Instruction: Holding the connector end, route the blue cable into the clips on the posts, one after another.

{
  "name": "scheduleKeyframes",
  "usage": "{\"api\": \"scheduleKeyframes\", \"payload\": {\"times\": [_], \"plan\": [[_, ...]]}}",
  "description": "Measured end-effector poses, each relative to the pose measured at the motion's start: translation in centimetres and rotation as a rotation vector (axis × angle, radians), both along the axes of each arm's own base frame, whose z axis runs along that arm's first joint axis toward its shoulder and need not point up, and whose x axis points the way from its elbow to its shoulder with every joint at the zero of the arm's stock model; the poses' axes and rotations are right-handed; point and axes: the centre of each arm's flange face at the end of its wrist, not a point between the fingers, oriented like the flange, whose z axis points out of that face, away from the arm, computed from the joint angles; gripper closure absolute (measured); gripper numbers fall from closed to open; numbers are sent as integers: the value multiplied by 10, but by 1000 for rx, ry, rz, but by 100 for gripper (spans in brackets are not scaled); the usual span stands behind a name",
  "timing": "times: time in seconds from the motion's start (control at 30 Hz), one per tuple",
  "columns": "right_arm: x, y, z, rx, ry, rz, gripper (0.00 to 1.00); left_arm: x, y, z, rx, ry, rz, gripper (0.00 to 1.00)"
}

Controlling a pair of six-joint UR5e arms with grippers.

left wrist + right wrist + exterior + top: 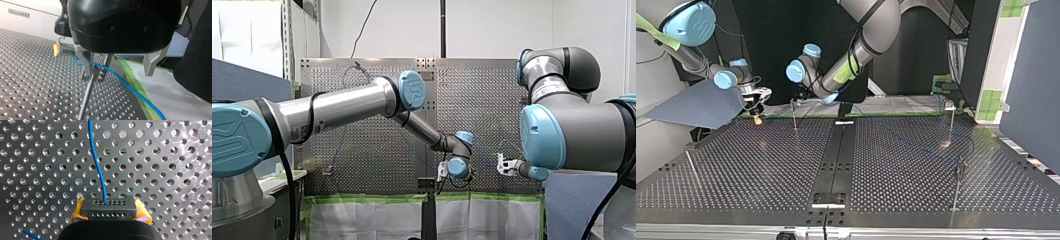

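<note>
While your right hand (109,213) pinches the connector (108,206) of the blue cable (96,157), your left hand (118,74) hangs spread beside a post (86,97) at the counter (30,87) edge.

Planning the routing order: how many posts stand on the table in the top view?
4: far left post, far right post, near right post, near left post. Others may be hidden.

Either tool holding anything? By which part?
Right tool clamps the connector by its sides, between yellow pads. Left tool is open, holding nothing.
</note>
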Motion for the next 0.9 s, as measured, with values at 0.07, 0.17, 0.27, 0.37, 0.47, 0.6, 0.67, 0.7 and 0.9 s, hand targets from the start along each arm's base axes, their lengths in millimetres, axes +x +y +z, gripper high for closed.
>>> {"api": "scheduleKeyframes", "payload": {"times": [0.07,0.17,0.27,0.37,0.47,0.6,0.67,0.7,0.9], "plan": [[0,0,0,1,0,0,100,-1,0,6,-15,-6,-1,0],[0,0,0,1,0,0,100,-3,0,16,-44,-16,-1,0],[1,0,0,2,0,0,100,-7,2,14,-59,-18,-6,0],[1,1,0,4,0,0,100,-13,4,7,-57,-11,-16,0],[1,1,0,5,0,0,100,-18,4,4,-53,-6,-24,0],[1,1,0,5,0,0,100,-22,2,3,-53,-4,-33,0],[1,1,0,7,-2,0,100,-22,1,3,-57,-6,-35,0],[0,1,0,7,-3,0,100,-23,1,3,-59,-7,-36,0],[0,0,0,8,-6,0,100,-22,0,4,-65,-12,-33,0]]}}
